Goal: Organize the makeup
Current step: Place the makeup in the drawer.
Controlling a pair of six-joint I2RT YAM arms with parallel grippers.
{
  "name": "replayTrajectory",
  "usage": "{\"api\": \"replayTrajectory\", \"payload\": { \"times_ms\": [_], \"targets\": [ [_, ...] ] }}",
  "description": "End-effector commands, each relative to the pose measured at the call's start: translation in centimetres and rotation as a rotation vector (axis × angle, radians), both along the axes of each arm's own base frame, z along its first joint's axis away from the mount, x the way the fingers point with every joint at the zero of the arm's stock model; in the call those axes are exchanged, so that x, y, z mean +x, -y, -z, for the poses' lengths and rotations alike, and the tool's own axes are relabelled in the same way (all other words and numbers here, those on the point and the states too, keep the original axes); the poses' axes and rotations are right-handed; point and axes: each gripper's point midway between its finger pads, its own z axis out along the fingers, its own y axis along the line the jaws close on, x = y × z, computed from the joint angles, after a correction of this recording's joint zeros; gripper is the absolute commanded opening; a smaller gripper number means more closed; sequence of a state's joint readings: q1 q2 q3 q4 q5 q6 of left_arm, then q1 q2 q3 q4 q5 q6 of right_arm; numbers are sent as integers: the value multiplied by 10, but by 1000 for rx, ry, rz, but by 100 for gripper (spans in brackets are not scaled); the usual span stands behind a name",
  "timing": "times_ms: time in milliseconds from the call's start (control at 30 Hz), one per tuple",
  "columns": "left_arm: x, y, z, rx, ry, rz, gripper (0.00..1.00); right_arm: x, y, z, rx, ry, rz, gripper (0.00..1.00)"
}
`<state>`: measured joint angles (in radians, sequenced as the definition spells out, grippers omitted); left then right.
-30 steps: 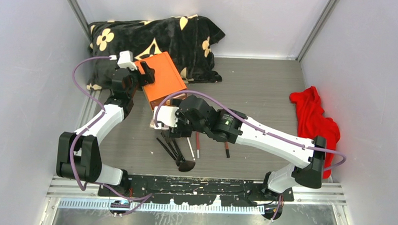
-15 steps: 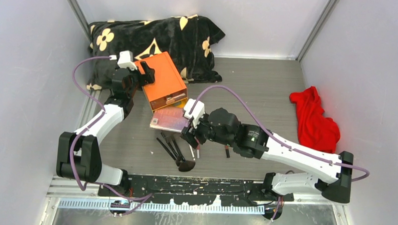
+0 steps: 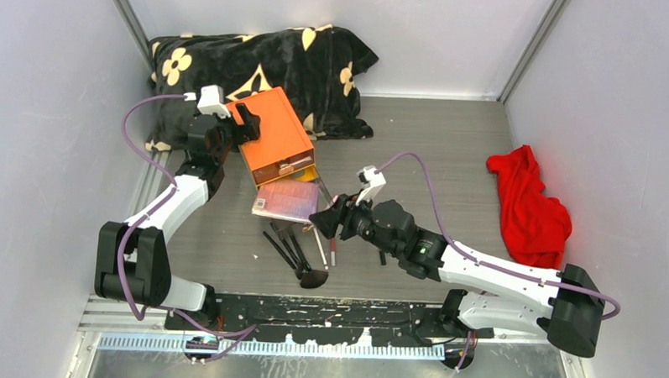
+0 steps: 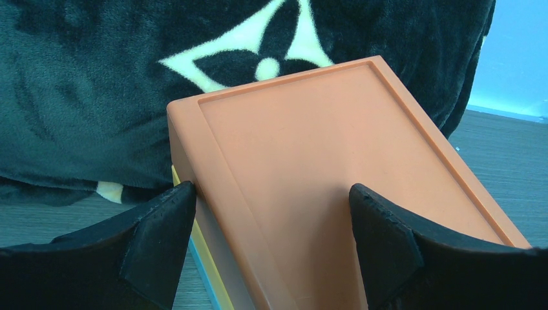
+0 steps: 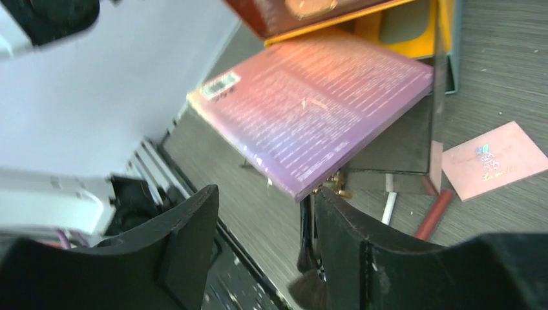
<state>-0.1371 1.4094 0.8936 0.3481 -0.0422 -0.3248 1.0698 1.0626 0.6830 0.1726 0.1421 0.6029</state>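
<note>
I am seeing the right pincer (image 5: 265,200) hanging part open and empty. The pink palette (image 5: 316,110) is lying just ahead of its tips, with the brushes (image 3: 291,248) and pencils (image 3: 332,248) close under it. The left pincer (image 4: 271,194) is standing open, straddling the orange box (image 4: 323,142)'s corner.

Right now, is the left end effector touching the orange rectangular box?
Touching. Left wrist view: the left end effector has one black finger butting the orange rectangular box, no gap.
</note>
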Motion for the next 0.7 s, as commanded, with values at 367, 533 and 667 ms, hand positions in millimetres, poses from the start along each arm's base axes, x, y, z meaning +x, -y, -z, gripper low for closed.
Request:
{"api": "replayTrajectory", "payload": {
  "times_ms": [367,533,667],
  "targets": [
    [-46,-10,120,137,-411,33,85,20,16,-56,521,-193,195,66],
    [-47,-8,122,135,-417,39,85,9,17,-35,526,-278,181,65],
    [-46,-10,119,138,-411,33,85,7,13,-23,534,-320,167,66]
  ]
}}
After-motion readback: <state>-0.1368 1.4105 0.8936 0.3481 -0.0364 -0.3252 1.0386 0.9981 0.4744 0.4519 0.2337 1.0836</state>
